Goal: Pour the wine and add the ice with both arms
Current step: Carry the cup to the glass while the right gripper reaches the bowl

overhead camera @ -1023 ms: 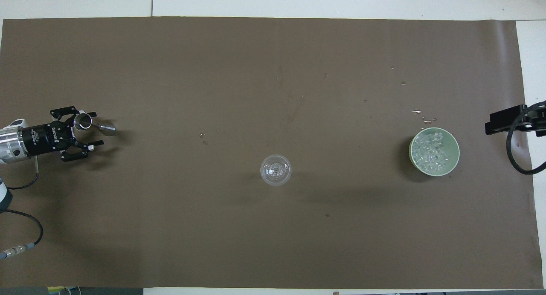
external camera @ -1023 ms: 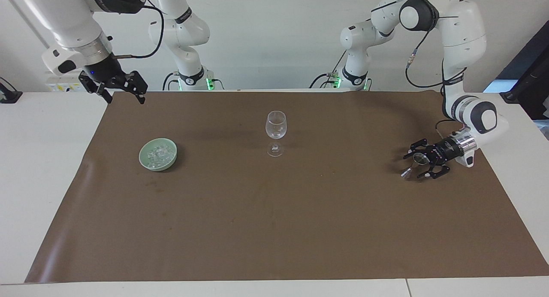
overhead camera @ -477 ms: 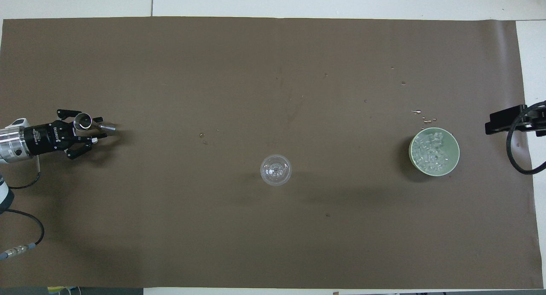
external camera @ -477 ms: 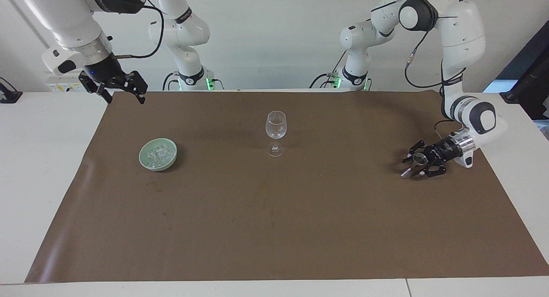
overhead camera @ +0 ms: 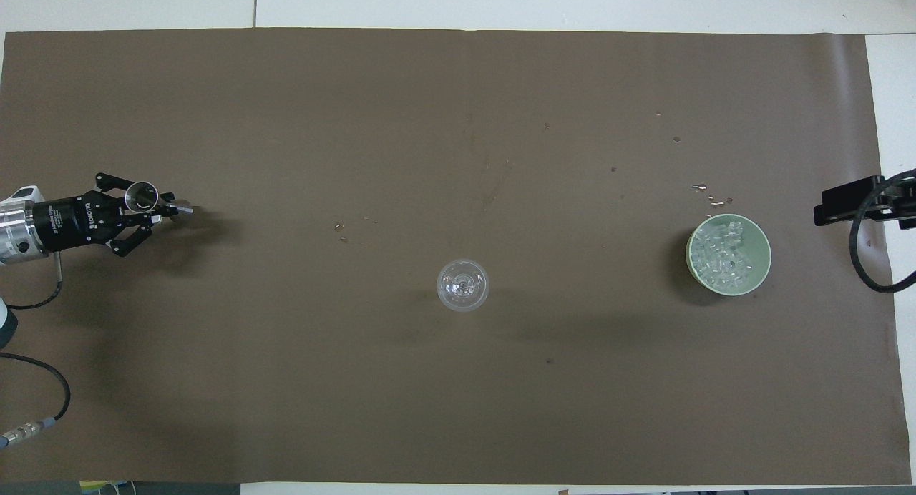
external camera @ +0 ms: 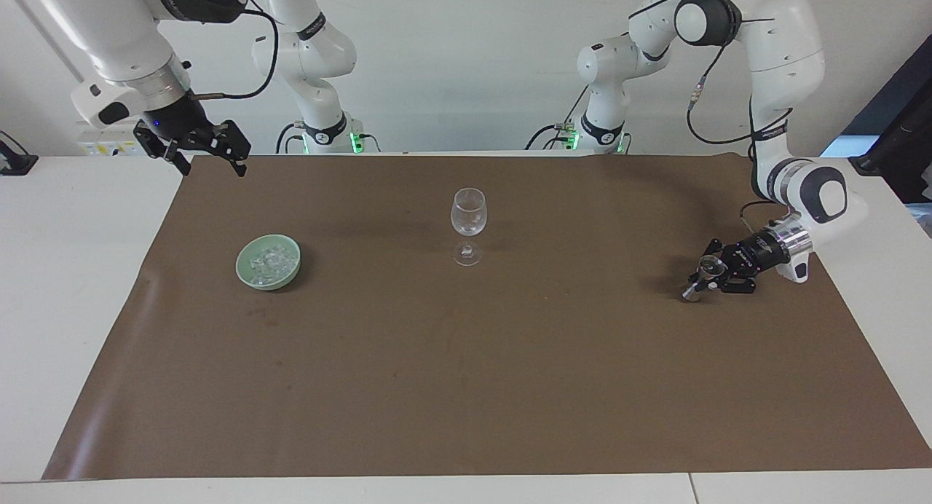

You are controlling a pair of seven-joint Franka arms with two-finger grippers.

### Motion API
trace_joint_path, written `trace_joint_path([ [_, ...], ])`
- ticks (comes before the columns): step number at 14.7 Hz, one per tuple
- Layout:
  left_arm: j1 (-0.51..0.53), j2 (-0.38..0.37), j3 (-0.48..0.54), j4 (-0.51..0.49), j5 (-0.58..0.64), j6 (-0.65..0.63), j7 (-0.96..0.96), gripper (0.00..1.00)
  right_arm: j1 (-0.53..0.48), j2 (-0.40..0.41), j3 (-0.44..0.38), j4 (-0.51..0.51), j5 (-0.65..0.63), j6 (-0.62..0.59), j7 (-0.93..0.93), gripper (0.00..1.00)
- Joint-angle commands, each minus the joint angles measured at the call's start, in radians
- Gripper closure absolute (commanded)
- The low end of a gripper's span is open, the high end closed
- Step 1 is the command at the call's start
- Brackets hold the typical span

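An empty wine glass [external camera: 467, 220] stands upright mid-table; it also shows in the overhead view [overhead camera: 463, 285]. The ice [external camera: 269, 258] lies heaped in a pale green bowl [external camera: 251, 274], toward the right arm's end of the table; the ice [overhead camera: 724, 252] and the bowl [overhead camera: 763, 266] show from above too. My left gripper [external camera: 712, 278] is low at the left arm's end of the table, closed on a small tilted metal cup [external camera: 700, 281], also seen from above [overhead camera: 139, 195]. My right gripper [external camera: 210, 154] hangs open and empty in the air over the mat's edge.
A brown mat [external camera: 466, 387] covers the table. A few small clear bits or drops [overhead camera: 710, 192] lie on the mat just farther from the robots than the bowl. The right gripper's black tip [overhead camera: 848, 198] shows at the overhead view's edge.
The left gripper's fingers have closed from wide open onto the small metal cup. The right arm has not moved.
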Motion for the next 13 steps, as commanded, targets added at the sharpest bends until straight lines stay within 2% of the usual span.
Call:
trace_joint_path([
  [1, -0.051, -0.124, 0.013, -0.049, -0.007, -0.054, -0.081, 1.0, -0.012, -0.012, 0.005, -0.009, 0.013, -0.007, -0.014, 0.0],
  [4, -0.167, -0.211, 0.016, -0.055, 0.073, -0.066, -0.146, 1.0, -0.012, -0.012, 0.005, -0.009, 0.013, -0.007, -0.014, 0.0],
  [8, -0.298, -0.349, 0.016, -0.113, 0.099, -0.04, -0.249, 1.0, -0.012, -0.012, 0.005, -0.009, 0.013, -0.007, -0.014, 0.0],
  [9, -0.342, -0.377, 0.016, -0.114, 0.145, -0.023, -0.305, 1.0, -0.015, -0.01, 0.003, -0.006, 0.013, -0.004, -0.013, 0.0],
  [13, -0.512, -0.445, 0.013, -0.117, 0.226, 0.052, -0.413, 1.0, -0.021, -0.012, 0.0, -0.011, 0.013, -0.007, -0.013, 0.0],
])
